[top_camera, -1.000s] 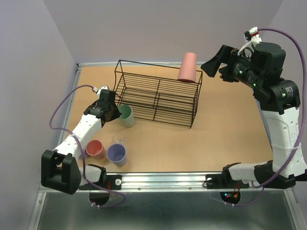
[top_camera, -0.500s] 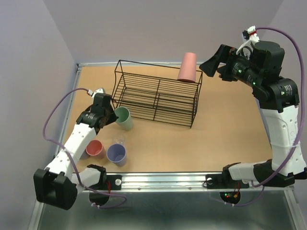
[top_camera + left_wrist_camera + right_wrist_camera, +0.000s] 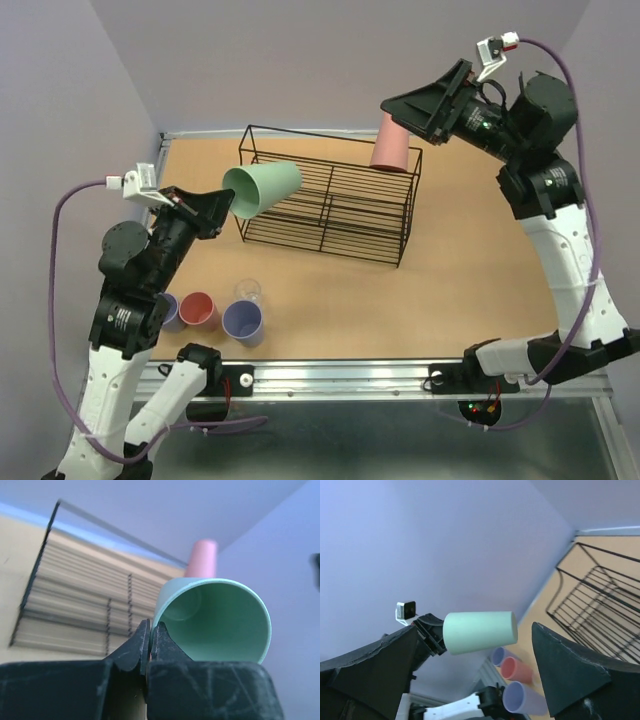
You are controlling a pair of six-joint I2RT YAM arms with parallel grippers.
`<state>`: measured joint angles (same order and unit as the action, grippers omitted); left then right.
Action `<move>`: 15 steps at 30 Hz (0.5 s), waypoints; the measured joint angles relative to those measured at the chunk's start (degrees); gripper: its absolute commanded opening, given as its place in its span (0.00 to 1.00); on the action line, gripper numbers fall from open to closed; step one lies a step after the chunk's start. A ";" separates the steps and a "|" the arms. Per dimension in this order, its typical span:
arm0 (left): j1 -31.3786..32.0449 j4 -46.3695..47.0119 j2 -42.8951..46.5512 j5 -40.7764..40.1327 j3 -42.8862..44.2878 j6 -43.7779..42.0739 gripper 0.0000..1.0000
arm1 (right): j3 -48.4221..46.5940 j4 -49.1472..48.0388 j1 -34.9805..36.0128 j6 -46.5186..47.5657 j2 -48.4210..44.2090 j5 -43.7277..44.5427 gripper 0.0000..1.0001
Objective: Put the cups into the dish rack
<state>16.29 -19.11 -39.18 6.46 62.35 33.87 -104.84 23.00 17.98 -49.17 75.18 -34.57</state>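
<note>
While our left end effector (image 3: 150,632) pinches the green cup (image 3: 262,189) by its rim, we log it lifted from the worktop (image 3: 480,270) to over the left end of the dish rack (image 3: 330,205) | right end effector (image 3: 398,108) agape, empty.

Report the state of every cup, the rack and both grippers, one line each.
Sage green plastic tumbler: in the air, on its side.
Left gripper: shut on its rim.
Right gripper: open, empty.
Salmon-pink plastic tumbler on the rack: narrow end up.
Black wire dish rack: holds that one cup only.
Second salmon-pink tumbler, two lavender tumblers, small clear cup: mouth up on the table.
</note>
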 measured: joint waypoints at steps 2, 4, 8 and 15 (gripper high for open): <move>0.00 5.88 1.49 1.44 0.04 1.40 0.00 | 0.76 -6.14 1.57 -5.05 1.92 -1.07 1.00; 0.00 11.78 1.49 2.73 -0.07 2.56 0.00 | 0.74 -10.73 4.37 -7.93 4.24 -1.01 1.00; 0.00 23.19 0.74 5.38 -2.21 5.68 0.00 | -0.66 -16.39 13.53 -11.63 10.19 0.57 1.00; -0.02 33.92 -1.92 6.16 -2.71 8.07 0.00 | -0.66 -19.19 19.69 -14.58 15.08 3.89 1.00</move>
<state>16.27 14.81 -41.10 12.62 59.64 41.93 -105.49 3.81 37.67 -63.75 90.26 -30.68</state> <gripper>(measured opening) 0.052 0.998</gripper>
